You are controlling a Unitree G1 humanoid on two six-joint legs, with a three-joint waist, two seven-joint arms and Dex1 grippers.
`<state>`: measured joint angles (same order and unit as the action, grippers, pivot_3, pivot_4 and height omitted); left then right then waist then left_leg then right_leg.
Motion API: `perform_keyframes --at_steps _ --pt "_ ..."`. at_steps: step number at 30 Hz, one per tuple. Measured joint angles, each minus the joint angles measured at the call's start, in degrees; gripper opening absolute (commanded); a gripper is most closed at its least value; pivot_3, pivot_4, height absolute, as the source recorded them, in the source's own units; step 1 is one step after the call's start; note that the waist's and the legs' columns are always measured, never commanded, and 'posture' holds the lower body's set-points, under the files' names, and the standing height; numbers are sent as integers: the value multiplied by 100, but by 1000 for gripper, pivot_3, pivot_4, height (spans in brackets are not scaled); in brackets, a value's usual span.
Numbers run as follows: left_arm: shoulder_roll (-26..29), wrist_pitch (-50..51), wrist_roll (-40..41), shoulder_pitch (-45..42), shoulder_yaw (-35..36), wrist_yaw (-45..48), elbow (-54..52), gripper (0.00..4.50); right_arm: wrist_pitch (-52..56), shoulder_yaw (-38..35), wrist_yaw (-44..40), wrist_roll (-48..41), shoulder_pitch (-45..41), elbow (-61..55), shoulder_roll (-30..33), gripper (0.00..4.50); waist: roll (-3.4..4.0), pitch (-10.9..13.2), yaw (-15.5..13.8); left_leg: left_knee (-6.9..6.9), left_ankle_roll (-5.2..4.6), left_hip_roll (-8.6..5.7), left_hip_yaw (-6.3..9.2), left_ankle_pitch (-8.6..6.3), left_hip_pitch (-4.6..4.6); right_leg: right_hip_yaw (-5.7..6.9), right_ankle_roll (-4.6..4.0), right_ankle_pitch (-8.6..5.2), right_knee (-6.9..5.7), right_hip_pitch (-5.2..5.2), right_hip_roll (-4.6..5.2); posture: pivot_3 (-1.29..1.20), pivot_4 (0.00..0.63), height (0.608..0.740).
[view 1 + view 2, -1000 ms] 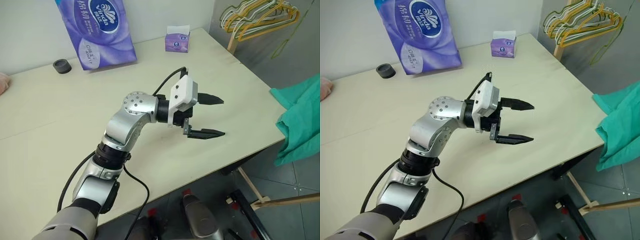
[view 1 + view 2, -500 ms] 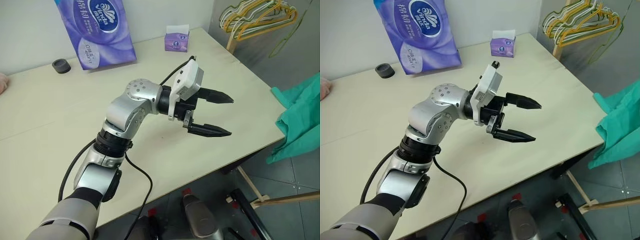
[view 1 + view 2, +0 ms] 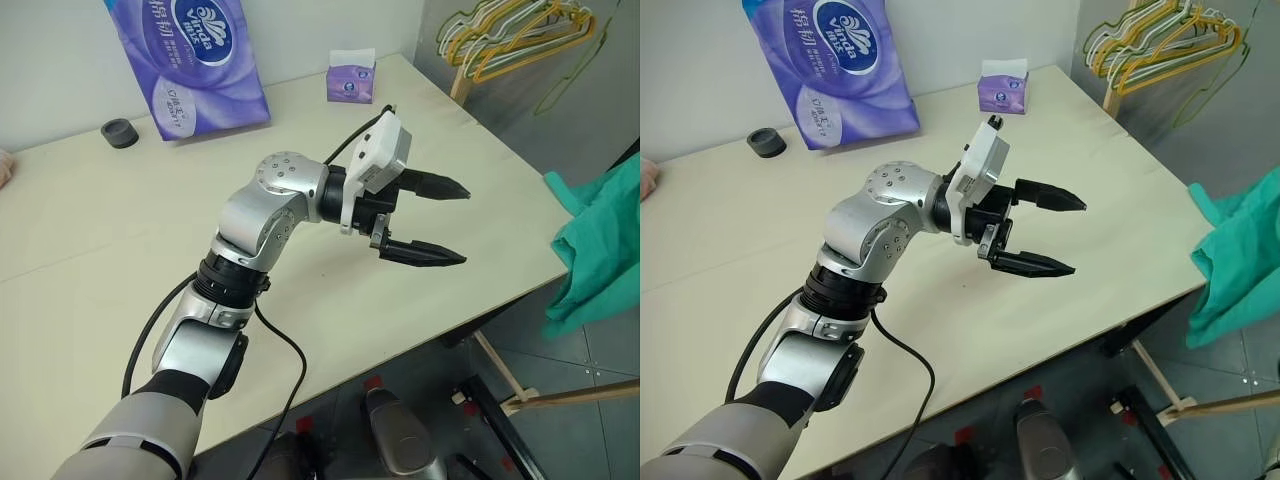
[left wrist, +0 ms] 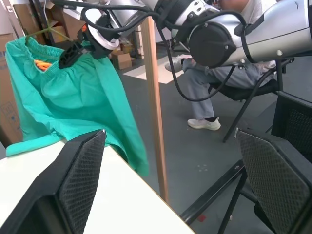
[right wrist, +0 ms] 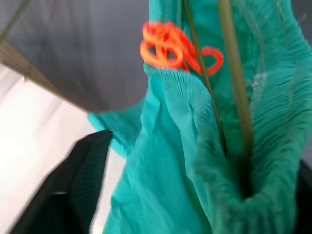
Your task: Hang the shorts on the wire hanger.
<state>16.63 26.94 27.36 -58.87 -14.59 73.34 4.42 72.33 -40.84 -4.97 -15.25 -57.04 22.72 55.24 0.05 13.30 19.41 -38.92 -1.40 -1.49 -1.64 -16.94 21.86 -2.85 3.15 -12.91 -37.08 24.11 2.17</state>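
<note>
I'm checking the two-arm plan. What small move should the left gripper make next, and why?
Probably ease the left gripper toward the shorts: it is open and empty above the table, pointing at them, while the wire hanger lies against their waistband.

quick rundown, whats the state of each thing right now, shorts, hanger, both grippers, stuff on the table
shorts: hanging past the table's right edge, waistband gathered on the wire, free of the tabletop
wire hanger: threaded through the waistband
left gripper: open, empty, above the table
right gripper: at the waistband, opening
tissue pack: upright, sealed
tissue box: tissue sticking out
spare hangers: bunched on the rack
</note>
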Motion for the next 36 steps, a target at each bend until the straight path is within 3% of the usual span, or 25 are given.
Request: perform_keyframes --at_steps 4,9,16,20,24,29,36 --pt "23 -38 -59 0 0 10 53 4500 -527 -85 382 79 33 -492 -274 4449 16 -9 14 0 0 -2 -5 1 -1 -7 3 4 -1 7 1 -405 159 740" --pt "216 -93 -119 53 3 28 54 4500 -2219 553 476 503 546 -1452 -258 4449 24 -19 63 -1 1 -3 -3 1 -4 -5 7 6 -1 6 1 -388 149 740" --pt "372 -95 -192 285 21 -78 34 4500 -3926 1008 484 866 1160 -1841 -414 4449 28 -27 107 -4 2 -5 -1 3 -5 -4 7 12 -3 7 4 -361 141 740" --pt "487 -81 -245 451 138 -363 -43 4500 -4524 1286 -181 599 1422 -2375 -695 4449 25 -50 130 -3 1 -2 7 2 -7 4 7 14 -3 5 3 -341 137 740" --pt "726 -113 -634 813 390 -1201 -108 4500 -4387 1975 -1191 -171 2327 -3376 -1332 4449 0 -118 116 -2 -10 9 26 -4 -7 19 2 17 -7 5 4 -281 125 740" --pt "849 165 -1248 1619 1204 -3072 -231 4500 -4241 2878 -1815 -573 3163 -3878 -2092 4449 -2 -181 -88 -9 -16 1 29 -8 -3 24 2 18 -11 12 33 -203 106 740" --pt "488 768 -2062 4004 2352 -5528 -1762 4500 -5088 4053 -2265 -270 3611 -3208 -3113 4449 -82 -350 -713 -12 -11 4 45 -7 -3 41 -16 29 -22 19 36 -52 86 740"
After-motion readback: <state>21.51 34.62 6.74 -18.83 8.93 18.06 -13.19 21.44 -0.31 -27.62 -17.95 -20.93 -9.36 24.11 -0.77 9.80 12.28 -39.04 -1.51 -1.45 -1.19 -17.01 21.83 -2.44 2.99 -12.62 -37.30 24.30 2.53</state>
